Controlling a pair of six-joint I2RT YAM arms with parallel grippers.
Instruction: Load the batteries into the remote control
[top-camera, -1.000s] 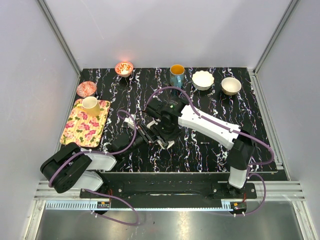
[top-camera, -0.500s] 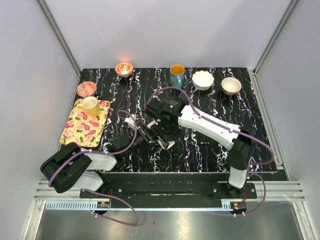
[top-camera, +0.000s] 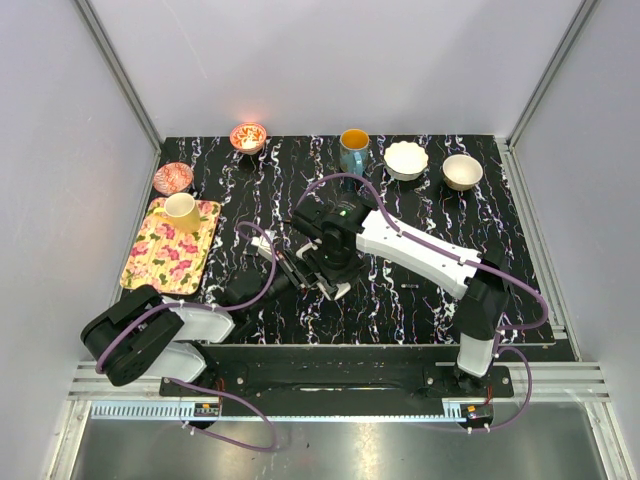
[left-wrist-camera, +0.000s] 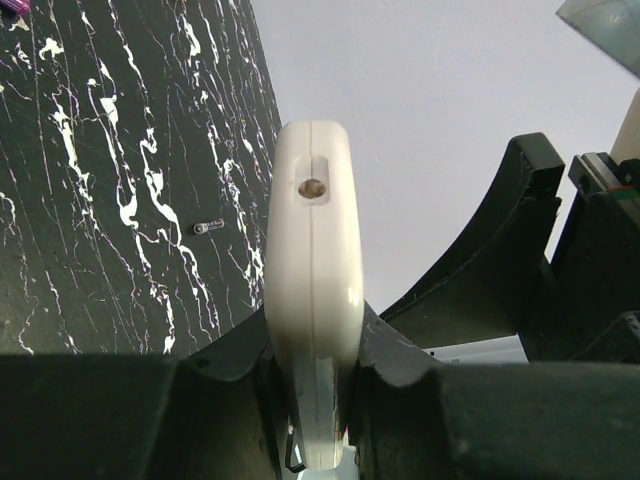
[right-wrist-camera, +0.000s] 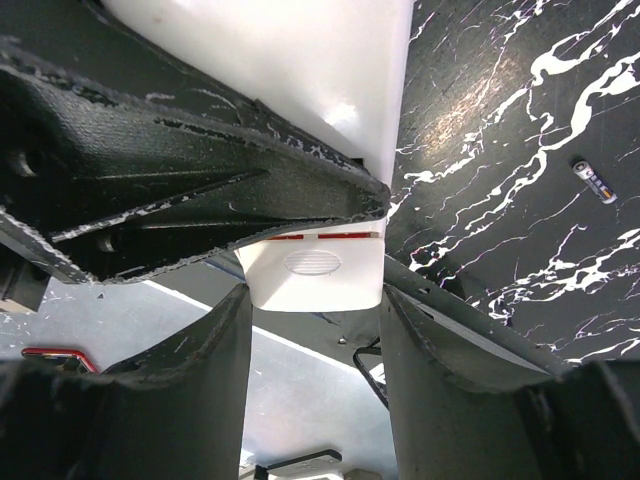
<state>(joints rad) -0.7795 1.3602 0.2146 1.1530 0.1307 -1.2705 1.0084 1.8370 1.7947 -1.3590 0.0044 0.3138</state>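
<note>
Over the bench (top-camera: 520, 230), the left fingers (left-wrist-camera: 228, 352) clench the remote control (left-wrist-camera: 312, 300) edge-on, and the right fingers (right-wrist-camera: 190, 380) grasp its end. One battery (right-wrist-camera: 594, 180) lies loose nearby. None looks seated, so loading seems barely begun.

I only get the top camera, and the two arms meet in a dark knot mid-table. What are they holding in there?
Observer: The left wrist camera shows the left fingers clamped on a flat white plastic remote control, seen edge-on.
Visitor: And the right arm?
Observer: Its right fingers press both sides of that remote's end.
Visitor: Any batteries?
Observer: One slim silvery battery lies loose on the black white-veined table.
</note>
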